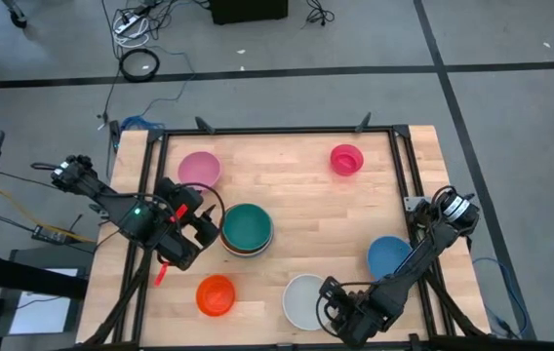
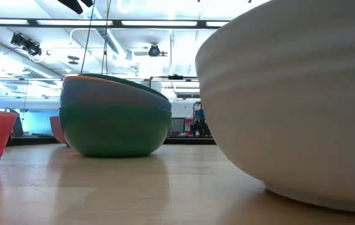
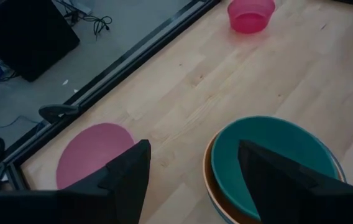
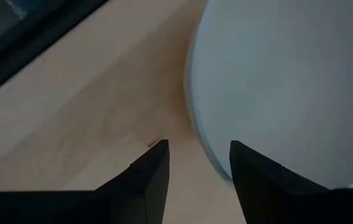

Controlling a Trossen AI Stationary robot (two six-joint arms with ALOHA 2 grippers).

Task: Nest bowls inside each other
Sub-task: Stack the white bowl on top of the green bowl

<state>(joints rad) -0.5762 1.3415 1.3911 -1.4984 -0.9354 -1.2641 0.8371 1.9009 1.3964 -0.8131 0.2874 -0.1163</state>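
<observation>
Right tool (image 1: 334, 310) low at counter's (image 1: 296, 205) near edge, fingers parted, empty, beside white bowl (image 1: 303, 298); left tool (image 1: 204, 226) open, empty, near teal-topped stack (image 1: 247, 229).

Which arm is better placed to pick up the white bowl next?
The right. The right gripper sits at the white bowl's rim, fingers apart, with nothing held. The left gripper is open beside the teal-topped stack, farther off.

Even overhead light, blurred foreground
</observation>
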